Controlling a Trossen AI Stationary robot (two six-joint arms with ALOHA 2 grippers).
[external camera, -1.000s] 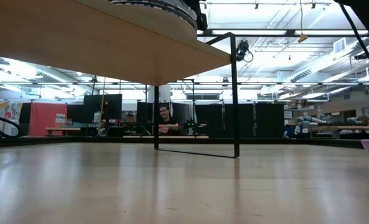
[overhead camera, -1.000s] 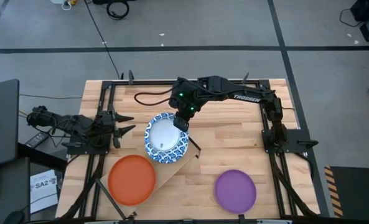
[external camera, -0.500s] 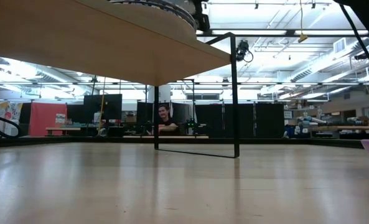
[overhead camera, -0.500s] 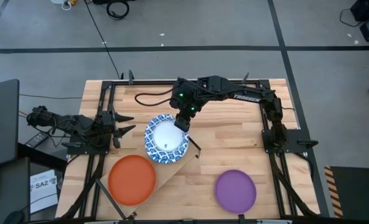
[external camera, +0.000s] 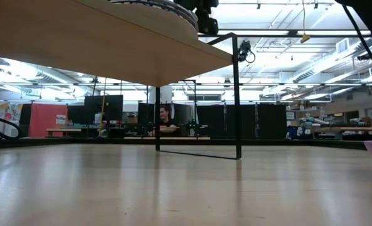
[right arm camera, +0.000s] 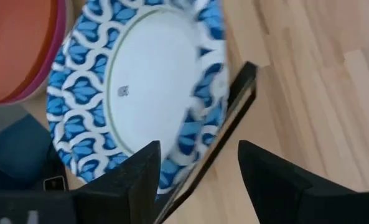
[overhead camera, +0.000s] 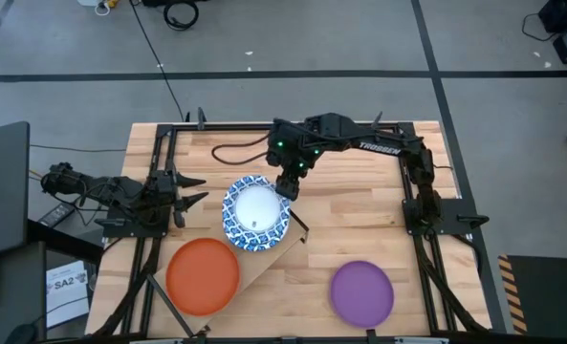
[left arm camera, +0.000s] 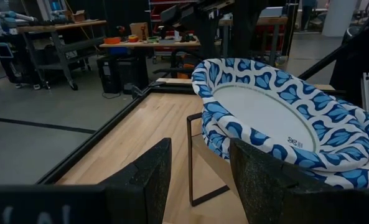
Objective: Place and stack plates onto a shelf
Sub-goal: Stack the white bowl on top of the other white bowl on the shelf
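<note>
Hovering with the right end effector [overhead camera: 285, 186] just past the far rim of the blue plates [overhead camera: 256, 212], fingers [right arm camera: 140, 177] spread wide and gripping nothing, the rim showing in the gap between them. Sitting stacked on the shelf [overhead camera: 281, 253], those blue plates, right beneath and in front of that end effector, the shelf's black leg [right arm camera: 224, 134] crossing under the plate edge. Lying nearer the front edge of the surface [overhead camera: 359, 205], well away from the right end effector, the orange plate [overhead camera: 203, 275] at the other end of the shelf, with a magenta rim [right arm camera: 50, 56] peeking out under it in the right wrist view. Resting straight on the surface, off the shelf and well apart from both end effectors, the purple plate [overhead camera: 362, 291]. Waiting at the left side, the left end effector [overhead camera: 189, 190], fingers [left arm camera: 147, 180] also standing open and empty, pointing toward the blue stack just ahead. Sitting far off in the room behind, a person [external camera: 167, 124] at a desk.
</note>
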